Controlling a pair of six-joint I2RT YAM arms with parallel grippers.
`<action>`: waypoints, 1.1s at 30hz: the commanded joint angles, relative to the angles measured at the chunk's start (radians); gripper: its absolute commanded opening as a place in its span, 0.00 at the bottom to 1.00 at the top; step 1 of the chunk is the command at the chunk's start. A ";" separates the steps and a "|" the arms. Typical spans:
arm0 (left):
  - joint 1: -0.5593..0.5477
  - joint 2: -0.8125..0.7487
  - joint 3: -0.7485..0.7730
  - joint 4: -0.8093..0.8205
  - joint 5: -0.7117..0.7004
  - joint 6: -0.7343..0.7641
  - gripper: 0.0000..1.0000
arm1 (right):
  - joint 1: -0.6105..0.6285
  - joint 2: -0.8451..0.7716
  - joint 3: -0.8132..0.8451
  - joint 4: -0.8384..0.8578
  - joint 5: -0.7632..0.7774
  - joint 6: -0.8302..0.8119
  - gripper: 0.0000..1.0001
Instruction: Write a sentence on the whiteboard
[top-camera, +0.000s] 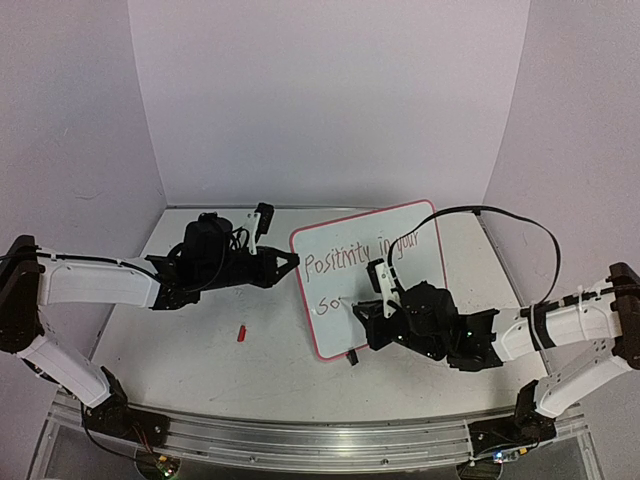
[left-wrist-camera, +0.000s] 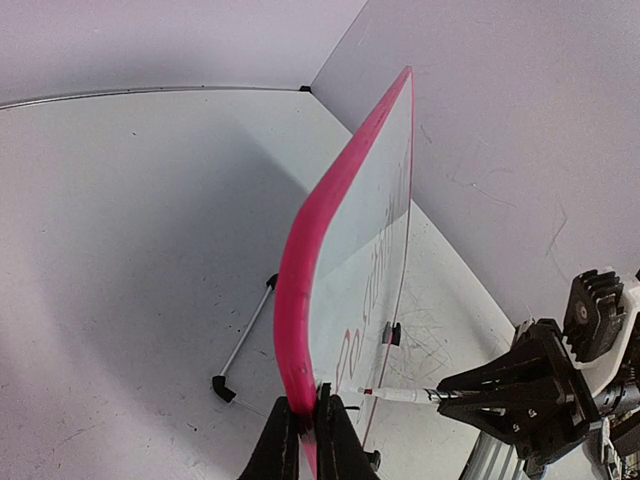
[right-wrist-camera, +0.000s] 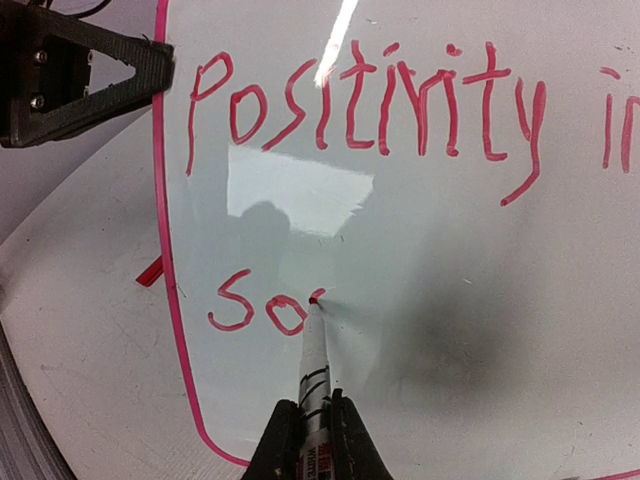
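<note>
The whiteboard (top-camera: 400, 235) with a pink-red frame stands tilted at mid-table. Red lettering (right-wrist-camera: 370, 100) reads "Positivity in your" on the upper line and "So" (right-wrist-camera: 260, 310) on the lower. My left gripper (top-camera: 290, 262) is shut on the board's left frame edge (left-wrist-camera: 300, 330); its fingers (left-wrist-camera: 283, 445) clamp the rim. My right gripper (top-camera: 365, 312) is shut on a white red-tipped marker (right-wrist-camera: 313, 370), whose tip touches the board just right of the "o". The marker also shows in the left wrist view (left-wrist-camera: 400, 396).
A red marker cap (top-camera: 240, 332) lies on the table left of the board. A black clip foot (top-camera: 351, 357) sits at the board's near edge. A wire stand leg (left-wrist-camera: 245, 340) props the board from behind. White walls enclose the table.
</note>
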 joint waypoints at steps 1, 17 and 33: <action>0.001 0.009 0.027 -0.036 -0.037 0.049 0.00 | 0.001 -0.016 -0.012 -0.023 -0.003 0.023 0.00; 0.001 0.011 0.028 -0.038 -0.035 0.046 0.00 | 0.005 -0.027 -0.030 -0.029 0.000 0.034 0.00; 0.001 0.007 0.028 -0.040 -0.034 0.044 0.00 | 0.004 -0.018 -0.006 0.006 0.077 0.038 0.00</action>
